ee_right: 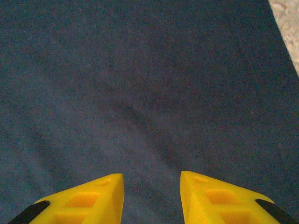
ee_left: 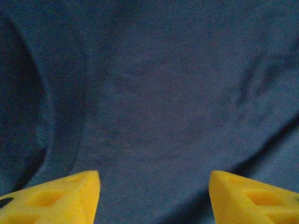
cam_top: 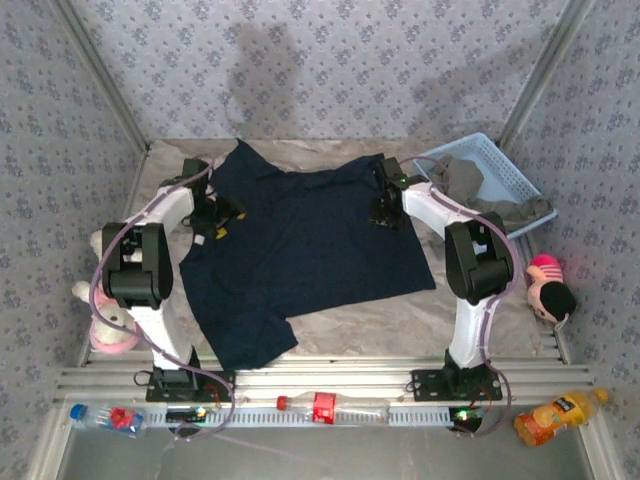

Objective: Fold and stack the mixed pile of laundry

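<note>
The large dark navy T-shirt (cam_top: 300, 250) lies spread flat over the middle of the table. My left gripper (cam_top: 222, 225) hovers over its left side; in the left wrist view its yellow fingers (ee_left: 65, 198) stand wide apart, open (ee_left: 154, 196), with only navy cloth (ee_left: 154, 93) below. My right gripper (cam_top: 383, 212) sits over the shirt's upper right part, open with a narrower gap (ee_right: 152, 196) and nothing between its fingers above the cloth (ee_right: 140, 84). The grey-olive garment (cam_top: 470, 185) lies bunched in the basket at the back right.
The light blue basket (cam_top: 520, 180) stands at the back right. A white plush toy (cam_top: 105, 320) lies at the left edge, a pink doll (cam_top: 548, 285) at the right. Bottles (cam_top: 330, 407) and an orange juice bottle (cam_top: 560, 415) lie along the front rail. Patterned walls enclose the table.
</note>
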You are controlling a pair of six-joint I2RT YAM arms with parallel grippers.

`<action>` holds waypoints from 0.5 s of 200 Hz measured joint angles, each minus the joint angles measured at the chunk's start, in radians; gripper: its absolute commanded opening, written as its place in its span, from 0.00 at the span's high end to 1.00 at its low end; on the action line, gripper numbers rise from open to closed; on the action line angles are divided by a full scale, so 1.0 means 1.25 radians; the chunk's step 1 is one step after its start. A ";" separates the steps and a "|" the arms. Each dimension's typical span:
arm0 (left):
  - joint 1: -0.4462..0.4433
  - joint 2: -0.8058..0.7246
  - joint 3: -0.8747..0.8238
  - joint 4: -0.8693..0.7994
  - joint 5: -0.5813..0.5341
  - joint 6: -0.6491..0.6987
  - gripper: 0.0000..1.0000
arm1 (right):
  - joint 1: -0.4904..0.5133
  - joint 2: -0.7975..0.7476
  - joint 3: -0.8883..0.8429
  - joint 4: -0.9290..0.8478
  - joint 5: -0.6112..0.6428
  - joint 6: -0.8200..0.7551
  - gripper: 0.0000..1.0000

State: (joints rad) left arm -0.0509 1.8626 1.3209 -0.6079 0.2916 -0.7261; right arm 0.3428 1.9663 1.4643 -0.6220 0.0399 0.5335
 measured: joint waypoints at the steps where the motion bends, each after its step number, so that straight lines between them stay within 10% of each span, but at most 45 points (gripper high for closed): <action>1: 0.001 0.001 -0.002 0.001 0.000 -0.001 0.36 | 0.000 0.002 0.002 0.000 0.001 0.000 0.62; 100: 0.018 0.196 0.179 0.035 -0.085 0.011 0.35 | -0.024 0.171 0.157 -0.029 0.042 0.047 0.59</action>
State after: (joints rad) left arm -0.0284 2.1071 1.5448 -0.5636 0.1860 -0.7120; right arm 0.3130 2.1803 1.6604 -0.6582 0.0925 0.5919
